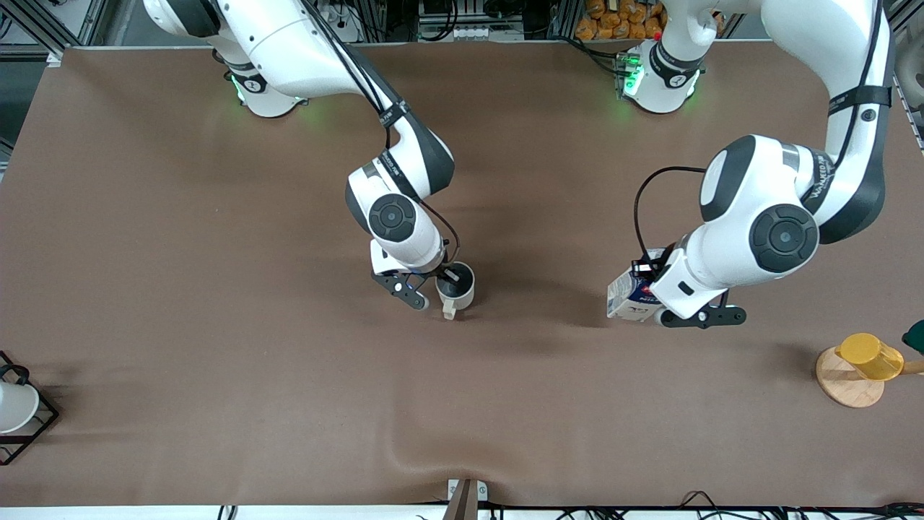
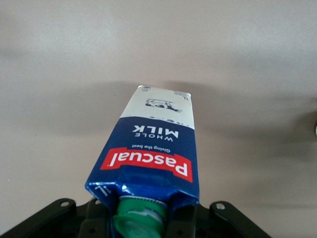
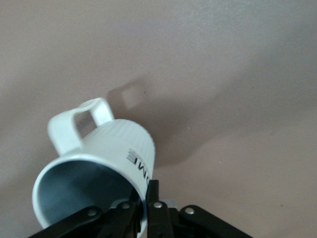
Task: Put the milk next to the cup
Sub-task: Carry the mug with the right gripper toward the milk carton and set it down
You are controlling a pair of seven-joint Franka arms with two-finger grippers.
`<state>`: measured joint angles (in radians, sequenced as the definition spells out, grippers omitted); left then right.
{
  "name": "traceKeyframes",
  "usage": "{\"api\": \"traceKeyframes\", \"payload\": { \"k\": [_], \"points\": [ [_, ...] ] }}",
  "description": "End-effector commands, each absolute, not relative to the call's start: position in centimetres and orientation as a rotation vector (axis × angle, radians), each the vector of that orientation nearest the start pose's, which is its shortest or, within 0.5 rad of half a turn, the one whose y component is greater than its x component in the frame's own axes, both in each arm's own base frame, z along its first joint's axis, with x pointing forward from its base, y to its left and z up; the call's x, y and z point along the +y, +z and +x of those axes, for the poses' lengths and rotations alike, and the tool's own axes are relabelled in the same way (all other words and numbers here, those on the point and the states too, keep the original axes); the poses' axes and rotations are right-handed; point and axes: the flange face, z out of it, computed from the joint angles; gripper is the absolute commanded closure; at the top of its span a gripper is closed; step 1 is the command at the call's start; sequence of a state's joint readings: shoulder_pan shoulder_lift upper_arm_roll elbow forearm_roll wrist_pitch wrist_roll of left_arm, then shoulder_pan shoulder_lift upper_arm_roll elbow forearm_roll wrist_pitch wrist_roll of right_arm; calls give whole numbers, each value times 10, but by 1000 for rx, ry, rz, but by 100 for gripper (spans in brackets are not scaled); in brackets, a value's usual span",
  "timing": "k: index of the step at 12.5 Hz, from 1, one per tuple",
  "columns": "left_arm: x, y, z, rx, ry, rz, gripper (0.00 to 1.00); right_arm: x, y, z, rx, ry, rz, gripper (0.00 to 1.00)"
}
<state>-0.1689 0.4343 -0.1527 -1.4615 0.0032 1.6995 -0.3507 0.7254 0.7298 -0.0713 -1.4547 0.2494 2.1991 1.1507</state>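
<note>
Step in hand, as I read it: both items gripped, milk not yet beside the cup, so transport is what remains.

Near to far in the front view:
- Yellow cup (image 1: 870, 356) on a wooden disc (image 1: 849, 379), lower right of frame. White cup in a black wire rack (image 1: 27, 415), lower left edge. Both are bystanders.
- Cup (image 1: 456, 289), just below frame centre: cream mug, fine vertical ribbing, grey inside, small loop handle pointing down-frame. Right gripper (image 1: 432, 283) pinches its rim, one finger inside and one outside; the right wrist view shows the wall clamped. I can't tell whether the base touches the table.
- Milk (image 1: 634, 295), centre-right: gable-top carton, glossy dark blue upper part, red Pascal band, white lower panel, green cap. Left gripper (image 1: 668, 303) is clamped on the top of the carton at the cap end. Carton tilted, seemingly just off the brown mat (image 1: 216, 289), which is matte and slightly rippled near the bottom edge.

Carton and mug are well apart. Next move calls for carrying the milk toward the mug, levelling it upright, and setting it down beside the mug without clipping the right gripper. Thin carton walls may dent; a narrow base tips easily.
</note>
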Motion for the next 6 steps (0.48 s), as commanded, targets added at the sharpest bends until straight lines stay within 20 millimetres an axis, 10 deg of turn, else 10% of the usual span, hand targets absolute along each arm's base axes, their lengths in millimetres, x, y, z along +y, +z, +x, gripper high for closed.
{"api": "traceKeyframes", "payload": {
  "k": [1,6],
  "points": [
    [-196,431,630,-85,316,-3119,100,470,250,562,904,135,-2888,0],
    [-222,437,620,-104,302,-3111,100,429,325,600,960,260,-2921,0]
  ]
}}
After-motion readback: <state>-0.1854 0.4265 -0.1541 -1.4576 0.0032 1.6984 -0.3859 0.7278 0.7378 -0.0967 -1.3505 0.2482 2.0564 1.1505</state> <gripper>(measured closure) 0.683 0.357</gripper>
